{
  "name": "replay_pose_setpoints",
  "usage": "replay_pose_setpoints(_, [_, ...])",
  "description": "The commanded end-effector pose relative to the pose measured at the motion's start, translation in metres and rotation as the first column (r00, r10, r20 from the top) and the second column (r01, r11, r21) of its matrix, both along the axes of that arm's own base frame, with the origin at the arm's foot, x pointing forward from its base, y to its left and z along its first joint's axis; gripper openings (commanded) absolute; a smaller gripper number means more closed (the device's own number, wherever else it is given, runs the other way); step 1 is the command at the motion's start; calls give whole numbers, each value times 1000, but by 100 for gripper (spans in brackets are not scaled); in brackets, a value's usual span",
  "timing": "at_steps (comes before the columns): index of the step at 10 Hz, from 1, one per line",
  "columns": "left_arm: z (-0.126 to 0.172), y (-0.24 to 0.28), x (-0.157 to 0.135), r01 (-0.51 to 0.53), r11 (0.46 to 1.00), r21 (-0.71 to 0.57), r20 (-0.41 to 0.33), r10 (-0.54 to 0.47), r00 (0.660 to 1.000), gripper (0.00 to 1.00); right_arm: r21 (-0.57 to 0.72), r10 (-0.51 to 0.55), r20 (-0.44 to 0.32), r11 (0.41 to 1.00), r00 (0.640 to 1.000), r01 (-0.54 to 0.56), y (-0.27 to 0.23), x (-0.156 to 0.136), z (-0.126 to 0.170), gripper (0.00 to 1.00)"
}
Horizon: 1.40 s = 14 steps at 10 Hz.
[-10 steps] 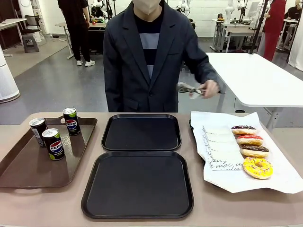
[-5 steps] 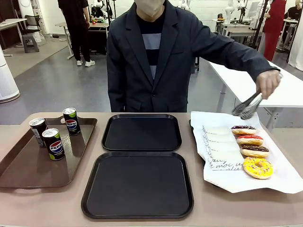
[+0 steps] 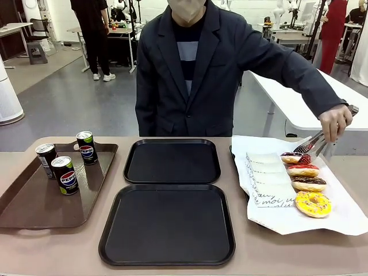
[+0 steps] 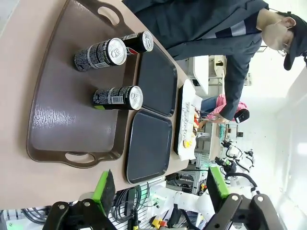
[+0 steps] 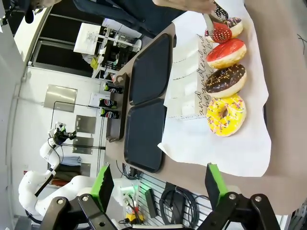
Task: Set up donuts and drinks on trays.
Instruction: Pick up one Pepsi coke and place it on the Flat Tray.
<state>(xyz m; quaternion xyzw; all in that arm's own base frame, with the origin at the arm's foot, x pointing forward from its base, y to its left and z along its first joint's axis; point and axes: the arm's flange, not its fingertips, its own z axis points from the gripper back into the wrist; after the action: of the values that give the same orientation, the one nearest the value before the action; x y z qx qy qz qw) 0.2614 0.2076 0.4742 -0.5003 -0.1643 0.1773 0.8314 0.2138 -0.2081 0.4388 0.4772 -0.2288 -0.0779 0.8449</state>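
In the last second the person's hand [image 3: 335, 122] has swung from in front of the jacket out over the white paper [image 5: 211, 148] and brought the tongs [image 3: 307, 145] down onto the far donut [image 3: 293, 157], the one at the end of the row farthest ahead of my right gripper [image 5: 158, 184]. The tips sit on its icing, but I can't tell whether it is lifted yet. The other three donuts [image 5: 225, 80] lie in line nearer that gripper, unmoved. Its fingers stand apart with nothing between them, back off the paper's near edge. My left gripper [image 4: 160, 187] is likewise wide and empty, the three cans [image 4: 117, 97] upright on the brown tray [image 4: 53, 129] straight ahead of it. Both black trays [image 4: 148, 148] lie bare between my two grippers. I take it the person is starting on the donuts, with nothing placed so far.
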Motion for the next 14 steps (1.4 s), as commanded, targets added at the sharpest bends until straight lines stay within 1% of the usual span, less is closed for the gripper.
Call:
replay_pose_setpoints(1, [1, 1, 1, -5, 1000, -1, 7, 5, 1000, 100, 11, 1, 4, 1000, 1000, -2, -1, -1, -2, 100])
replay_pose_setpoints(9, [0, 0, 0, 0, 1000, 0, 0, 0, 1000, 100, 11, 1, 4, 1000, 1000, -2, -1, -1, -2, 100])
replay_pose_setpoints(10, [22, -19, 3, 39, 998, 52, -3, -39, 999, 100, 11, 1, 4, 1000, 1000, -2, -1, -1, -2, 100])
replay_pose_setpoints(11, [48, -43, 7, 71, 986, 153, 27, -76, 997, 100, 11, 1, 4, 1000, 1000, -2, -1, -1, -2, 100])
replay_pose_setpoints(12, [73, -67, 7, 85, 960, 267, 57, -104, 993, 100, 11, 1, 4, 1000, 1000, -2, -1, -1, -2, 100])
replay_pose_setpoints(13, [94, -96, 9, 126, 916, 382, 48, -156, 987, 100, 11, 1, 4, 1000, 1000, -2, -1, -1, -2, 100])
replay_pose_setpoints(14, [106, -122, 7, 137, 856, 499, 29, -174, 984, 100, 11, 1, 4, 1000, 1000, -2, -1, -1, -2, 100])
